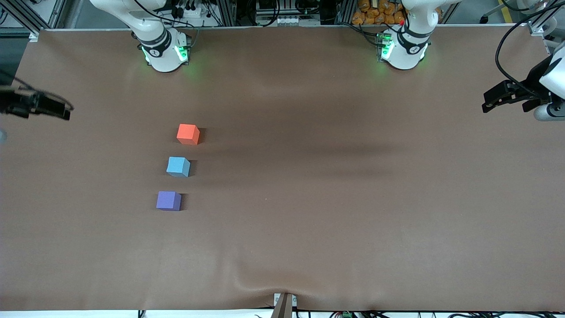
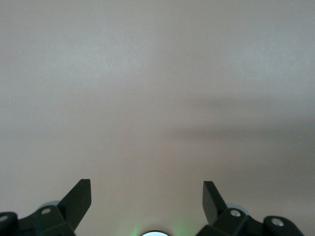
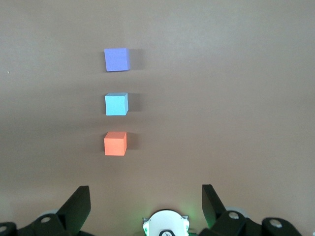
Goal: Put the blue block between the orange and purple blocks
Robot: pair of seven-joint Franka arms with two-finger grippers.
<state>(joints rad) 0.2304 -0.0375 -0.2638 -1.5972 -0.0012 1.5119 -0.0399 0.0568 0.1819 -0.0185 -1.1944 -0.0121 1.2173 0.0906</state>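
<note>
Three small cubes stand in a line on the brown table, toward the right arm's end. The orange block [image 1: 188, 134] is nearest the robots' bases, the blue block [image 1: 178, 167] is in the middle, and the purple block [image 1: 168, 200] is nearest the front camera. Small gaps separate them. The right wrist view shows the orange block [image 3: 115, 143], the blue block [image 3: 116, 103] and the purple block [image 3: 116, 59] in the same line. My right gripper [image 1: 65, 111] is open and empty over the table's end [image 3: 146, 196]. My left gripper [image 1: 489, 102] is open and empty over the other end [image 2: 147, 194], seeing only bare table.
The right arm's base [image 1: 163, 51] and the left arm's base [image 1: 404, 48] stand along the edge away from the front camera. The brown table cover [image 1: 309, 212] has a wrinkle by a clamp [image 1: 284, 304] at the edge nearest the front camera.
</note>
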